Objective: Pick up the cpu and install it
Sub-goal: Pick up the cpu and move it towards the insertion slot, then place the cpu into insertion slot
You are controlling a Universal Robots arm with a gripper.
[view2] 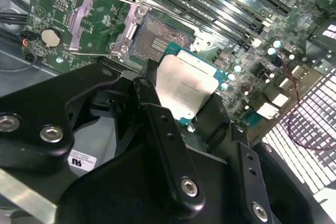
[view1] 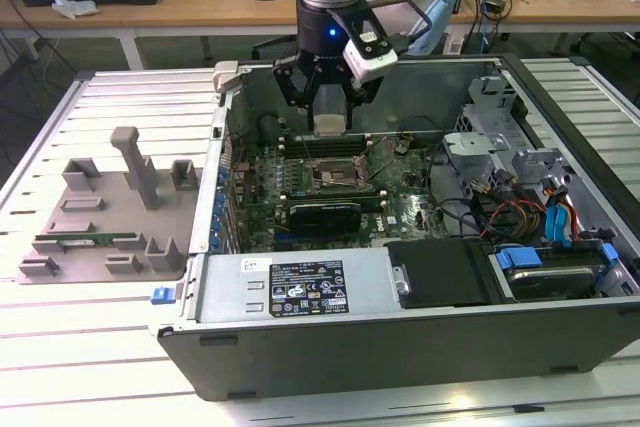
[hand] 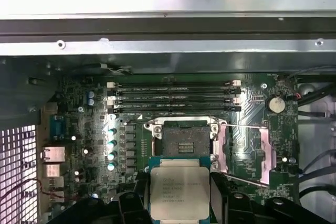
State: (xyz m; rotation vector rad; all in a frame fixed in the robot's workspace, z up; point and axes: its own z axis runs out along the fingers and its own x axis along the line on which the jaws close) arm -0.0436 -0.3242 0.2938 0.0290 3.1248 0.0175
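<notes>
The cpu (hand: 178,192), a flat square chip with a silvery top plate and a thin green rim, is held level between my black fingers (hand: 130,203); my gripper (hand: 179,211) is shut on it. In the second wrist view the cpu (view2: 184,83) hangs just beside and above the open socket (view2: 157,39). The socket (hand: 184,141) lies bare, with its metal load plate (hand: 244,150) swung open to one side. In the exterior view my gripper (view1: 330,117) hovers inside the computer case (view1: 300,292), over the motherboard socket (view1: 333,173).
Four memory slots (hand: 173,95) run beside the socket. A black card (view1: 325,213) stands on the board nearer the case's front wall. Cables and drive bays (view1: 530,217) crowd the exterior view's right. A grey parts fixture (view1: 110,217) sits outside the case on the exterior view's left.
</notes>
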